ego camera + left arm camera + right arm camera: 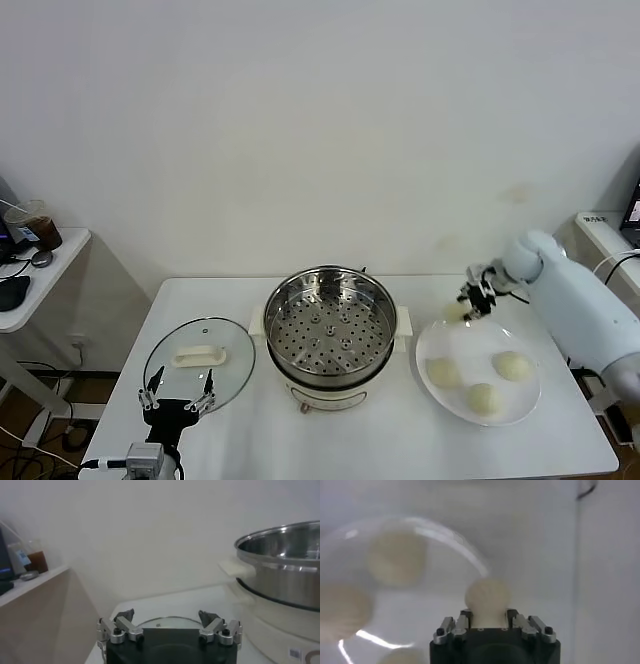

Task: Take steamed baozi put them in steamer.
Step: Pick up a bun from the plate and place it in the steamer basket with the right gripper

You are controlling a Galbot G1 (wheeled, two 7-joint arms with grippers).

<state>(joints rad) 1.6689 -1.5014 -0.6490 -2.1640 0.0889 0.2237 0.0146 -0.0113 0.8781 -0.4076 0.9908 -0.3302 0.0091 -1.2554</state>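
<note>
Gripping one baozi [487, 596] between closed-in fingers, right gripper [468, 303] above the far left edge of the white plate [430, 348], bun lifted clear of the plate surface as seen from the wrist. Remaining on the plate: three more baozi, one at the left [442, 373], one at the right [512, 366], one nearest the front rim [484, 399], all apart from one another. Standing just left of the plate, at table centre: the steamer [331, 336], shiny steel pot on a white base, perforated tray inside, holding no buns. Lying further left, flat on the white table [400, 440]: round glass lid [199, 362] with a white handle on top. Hovering at the near edge of that lid: left gripper [177, 403], fingers spread wide, holding nothing. Sitting off to the far left, on a separate side table [45, 280]: a clear cup [35, 225] with dark contents.
</note>
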